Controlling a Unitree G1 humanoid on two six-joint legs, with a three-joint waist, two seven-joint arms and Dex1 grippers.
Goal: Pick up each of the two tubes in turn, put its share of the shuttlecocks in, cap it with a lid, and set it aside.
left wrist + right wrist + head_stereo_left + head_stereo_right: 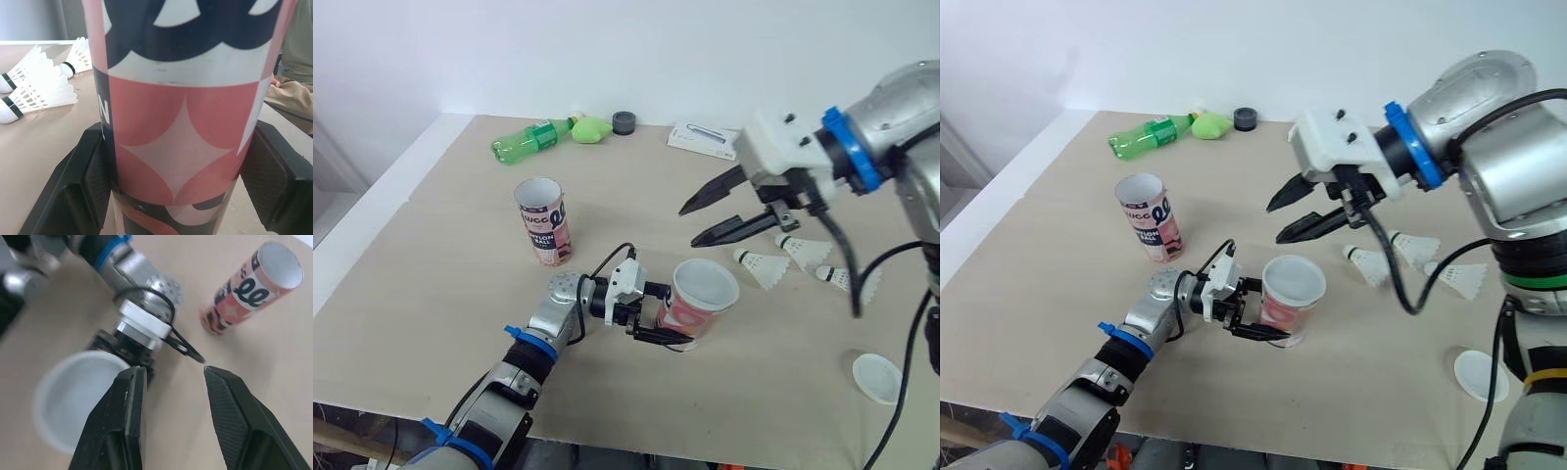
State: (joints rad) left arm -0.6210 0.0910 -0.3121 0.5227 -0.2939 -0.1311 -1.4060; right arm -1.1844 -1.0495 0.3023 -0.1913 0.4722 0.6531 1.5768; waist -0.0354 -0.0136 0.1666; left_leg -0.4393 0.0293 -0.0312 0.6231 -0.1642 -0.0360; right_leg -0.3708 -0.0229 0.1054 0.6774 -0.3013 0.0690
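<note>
Pink-and-black cardboard tube [703, 299] stood mouth-up, clamped by the left gripper [672, 315]. White feathered shuttlecocks [766, 266] lay nearer the right gripper [690, 226], which was spread wide.

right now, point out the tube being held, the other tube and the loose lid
held tube [705, 286], left eye view, inside its open mouth
standing tube [545, 227], left eye view, its printed side
white lid [877, 378], left eye view, middle of the disc
</note>
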